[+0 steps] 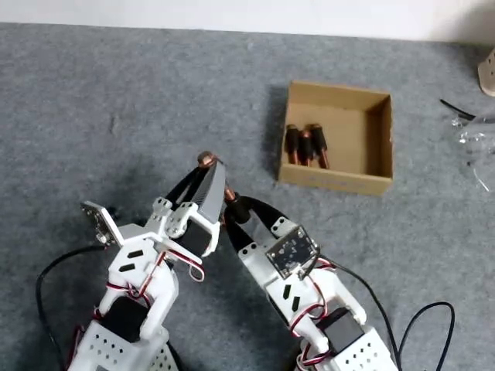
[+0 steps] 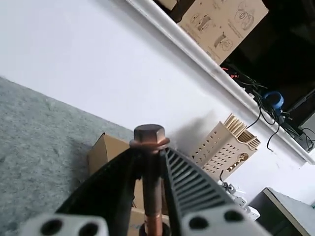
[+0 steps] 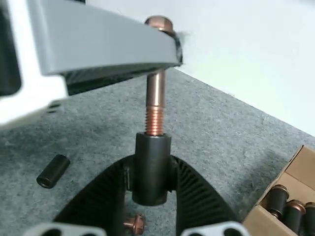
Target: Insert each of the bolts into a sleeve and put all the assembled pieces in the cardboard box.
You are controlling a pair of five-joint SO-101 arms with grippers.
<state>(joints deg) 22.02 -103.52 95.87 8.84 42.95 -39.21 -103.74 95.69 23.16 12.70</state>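
1. Looks like mid-insertion: threaded tip of the bolt (image 3: 156, 93) at the mouth of the sleeve (image 3: 152, 162), near the middle of the high view.
2. Left end effector (image 1: 205, 174) pinching the bolt just under its head; right end effector (image 3: 151, 182) clamped round the sleeve.
3. In the cardboard box (image 1: 332, 182), upper right of centre: three assembled pieces (image 1: 305, 145).
4. Lying on the tabletop (image 1: 116, 93): a loose sleeve (image 3: 53, 171) and a loose bolt (image 3: 134, 223).
5. Next, probably: push straight along the sleeve's axis, keeping both lined up, then release the bolt and carry the piece to the box.
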